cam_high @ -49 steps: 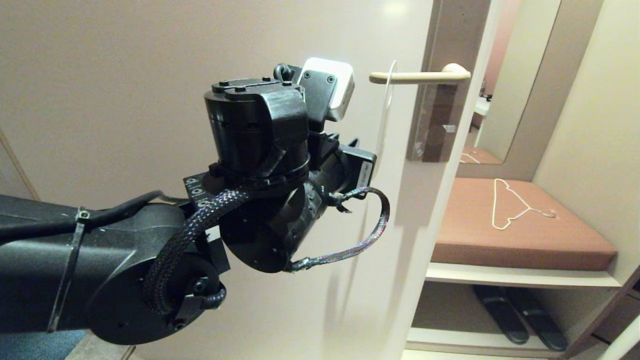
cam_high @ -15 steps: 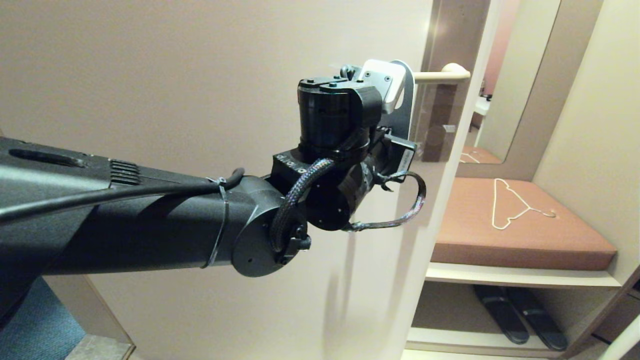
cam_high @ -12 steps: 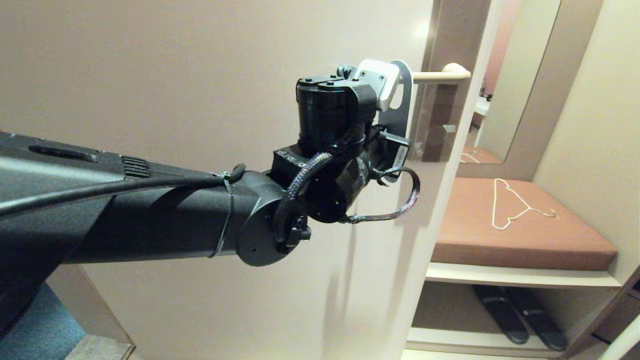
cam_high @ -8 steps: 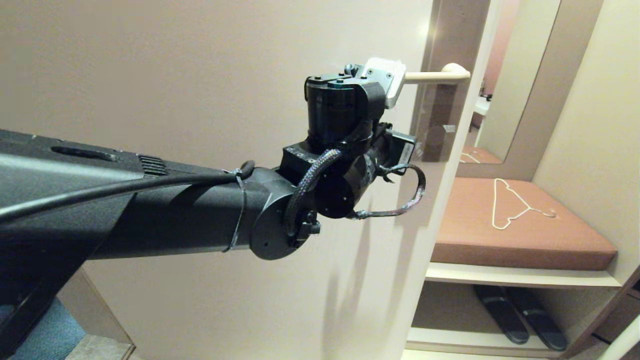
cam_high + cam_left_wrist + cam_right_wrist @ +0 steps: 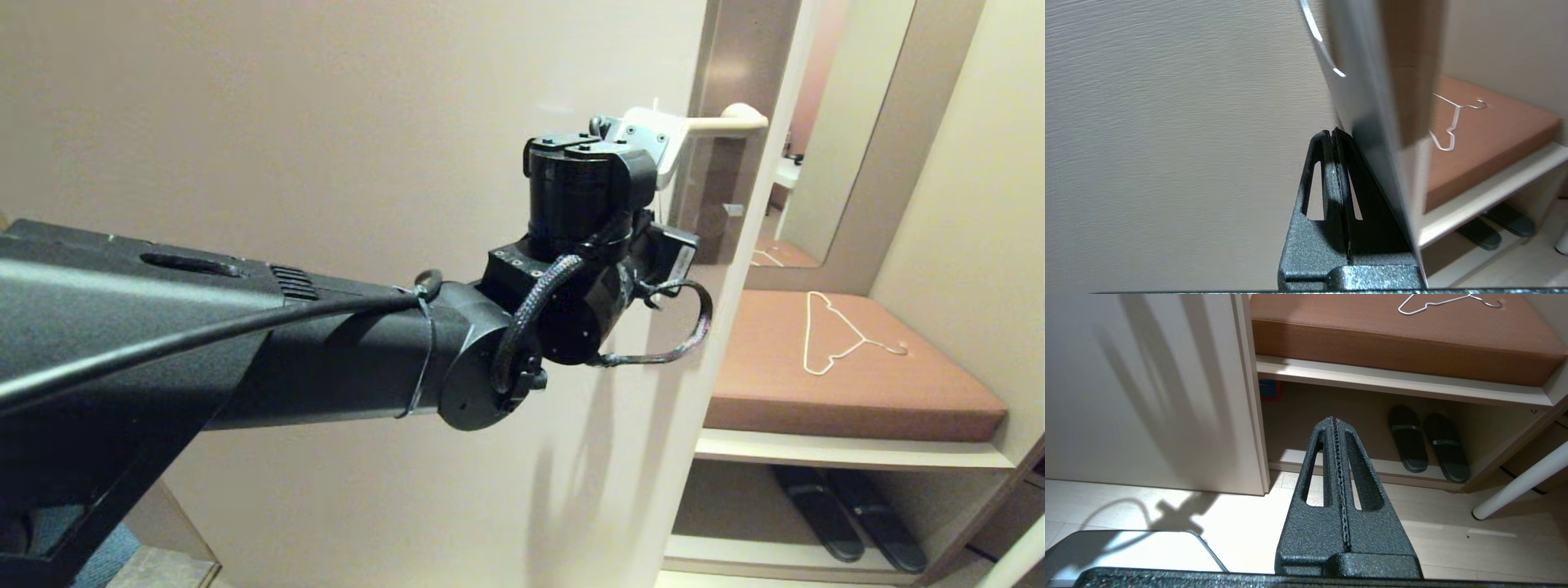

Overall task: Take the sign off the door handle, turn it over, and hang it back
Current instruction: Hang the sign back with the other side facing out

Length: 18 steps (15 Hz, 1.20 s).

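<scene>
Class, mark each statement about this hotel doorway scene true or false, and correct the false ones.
1. The thin white wire clothes hanger lies on the brown cushion. True.
2. The pair of dark slippers sits on that cushion. False: they sit on the low shelf beneath it.
3. The right end effector, parked low, is shut. True.
4. The left end effector, raised beside the pale door, is wide open. False: it is shut.
5. The cream metal lever door handle points straight down. False: it lies horizontal.

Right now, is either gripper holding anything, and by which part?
The left gripper is shut beside the sign, the flat card seen edge-on, and holds nothing. The right gripper, shut, holds nothing.
</scene>
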Available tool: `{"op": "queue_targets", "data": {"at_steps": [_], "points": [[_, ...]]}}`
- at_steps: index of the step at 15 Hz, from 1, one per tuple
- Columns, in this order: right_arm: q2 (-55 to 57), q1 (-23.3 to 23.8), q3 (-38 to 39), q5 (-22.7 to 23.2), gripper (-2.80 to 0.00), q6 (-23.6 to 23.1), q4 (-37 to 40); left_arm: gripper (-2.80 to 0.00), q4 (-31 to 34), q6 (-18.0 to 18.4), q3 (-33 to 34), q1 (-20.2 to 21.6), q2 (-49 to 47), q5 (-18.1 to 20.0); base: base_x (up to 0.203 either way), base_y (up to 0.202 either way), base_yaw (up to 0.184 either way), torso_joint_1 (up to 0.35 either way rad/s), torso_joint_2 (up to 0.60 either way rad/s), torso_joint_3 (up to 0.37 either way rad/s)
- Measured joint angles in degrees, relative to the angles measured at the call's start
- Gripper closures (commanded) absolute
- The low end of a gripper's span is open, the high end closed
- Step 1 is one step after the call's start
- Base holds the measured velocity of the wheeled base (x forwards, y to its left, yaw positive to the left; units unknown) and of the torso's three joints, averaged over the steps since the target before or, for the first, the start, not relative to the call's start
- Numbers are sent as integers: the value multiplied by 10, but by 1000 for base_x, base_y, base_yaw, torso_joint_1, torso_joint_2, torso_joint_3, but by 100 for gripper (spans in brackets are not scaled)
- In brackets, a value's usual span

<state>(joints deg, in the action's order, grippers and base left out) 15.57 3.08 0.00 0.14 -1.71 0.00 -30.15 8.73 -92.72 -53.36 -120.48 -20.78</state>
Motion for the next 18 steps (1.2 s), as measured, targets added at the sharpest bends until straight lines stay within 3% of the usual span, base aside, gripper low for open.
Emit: {"op": "queue_targets", "data": {"at_steps": [13,18], "points": [[0,0,0,0,0,0,0,0,0,4,-4,0,11,-7,0,0,0,0,0,0],[0,0,0,0,0,0,0,0,-2,5,61,34,56,-7,0,0,0,0,0,0]]}}
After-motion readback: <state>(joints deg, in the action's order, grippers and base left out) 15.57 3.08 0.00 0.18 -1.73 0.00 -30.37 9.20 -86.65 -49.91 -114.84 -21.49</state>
